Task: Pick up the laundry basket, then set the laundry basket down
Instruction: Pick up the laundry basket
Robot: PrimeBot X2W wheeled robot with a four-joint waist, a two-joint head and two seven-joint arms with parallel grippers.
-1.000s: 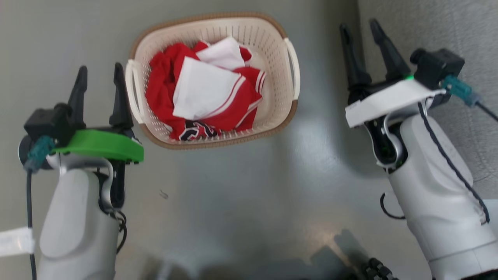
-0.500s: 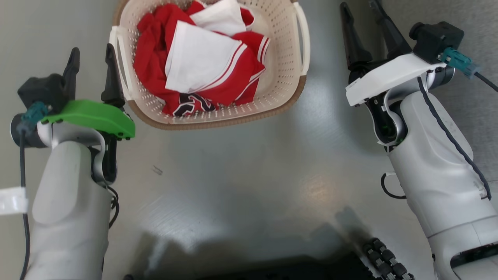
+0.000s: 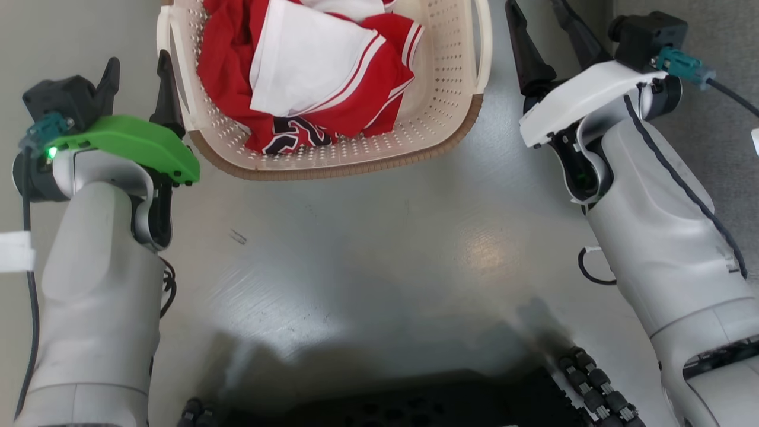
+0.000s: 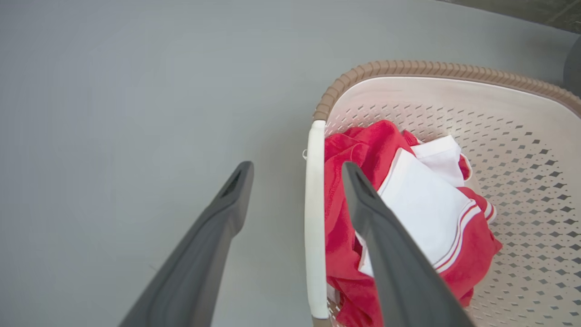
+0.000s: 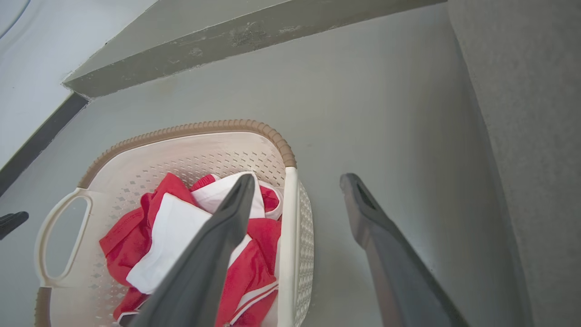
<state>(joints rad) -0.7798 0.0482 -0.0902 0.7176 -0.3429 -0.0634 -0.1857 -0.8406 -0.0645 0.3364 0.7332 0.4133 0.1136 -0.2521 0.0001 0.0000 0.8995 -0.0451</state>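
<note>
Holding red-white clothes [image 3: 332,89]: cream laundry basket [image 3: 442,101]

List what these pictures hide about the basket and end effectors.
- Head view: far rim of laundry basket, tips of right end effector, cut by top edge.
- Left wrist view: clothes partly behind a finger of left end effector.
- Right wrist view: likewise.

Left gripper [image 4: 296,168], fingers rising from 6 o'clock, spread wide. The white side handle [image 4: 315,218] of the laundry basket [image 4: 435,69] runs between them; contact with either finger cannot be judged. The basket occupies the 3 o'clock half, with its brown woven-look rim curving toward 1 o'clock. Inside lie a red garment [image 4: 349,145] and a white cloth [image 4: 422,200]. Grey floor [image 4: 113,91] extends from 9 to 12 o'clock.
</note>
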